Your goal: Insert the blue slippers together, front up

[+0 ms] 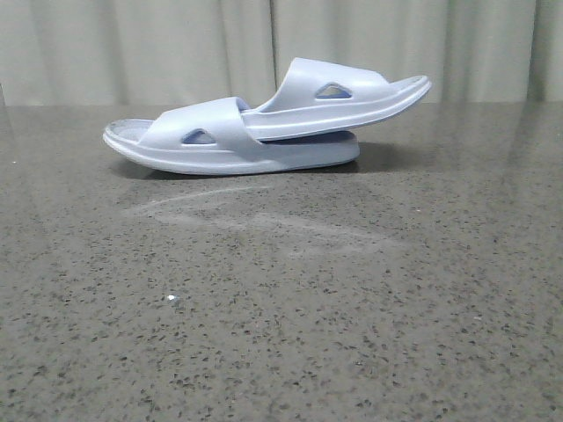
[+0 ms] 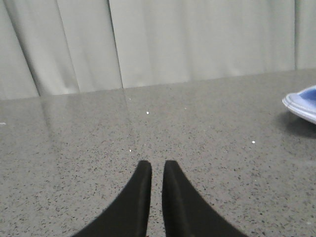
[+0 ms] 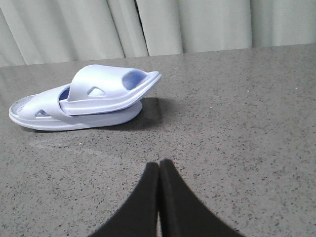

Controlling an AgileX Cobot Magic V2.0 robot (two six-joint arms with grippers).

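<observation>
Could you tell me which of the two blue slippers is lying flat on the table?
The lower slipper, whose sole rests flat on the table. The upper slipper is pushed under its strap and tilts upward, its far end off the surface.

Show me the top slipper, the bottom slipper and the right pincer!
top slipper [image 1: 330, 92], front view, on its strap.
bottom slipper [image 1: 198, 132], front view, on its strap.
right pincer [image 3: 159, 165], right wrist view, between its fingertips.
</observation>
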